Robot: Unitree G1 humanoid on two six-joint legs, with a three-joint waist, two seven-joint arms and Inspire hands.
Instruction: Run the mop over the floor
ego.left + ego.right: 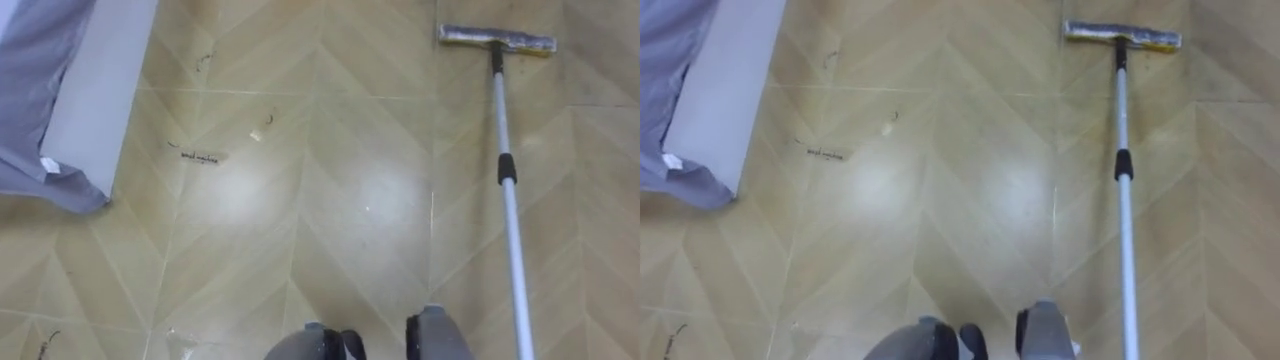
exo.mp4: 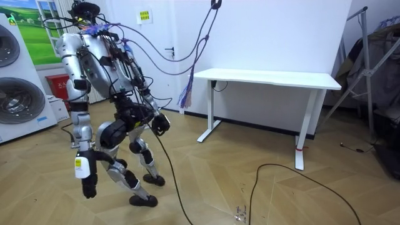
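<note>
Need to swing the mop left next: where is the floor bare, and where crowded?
Bare: the wide strip of floor between the mop pole on the right and the grey cloth with its white panel on the left. A small scrap and a dark mark lie near the panel. Crowded: far left, by the cloth.
</note>
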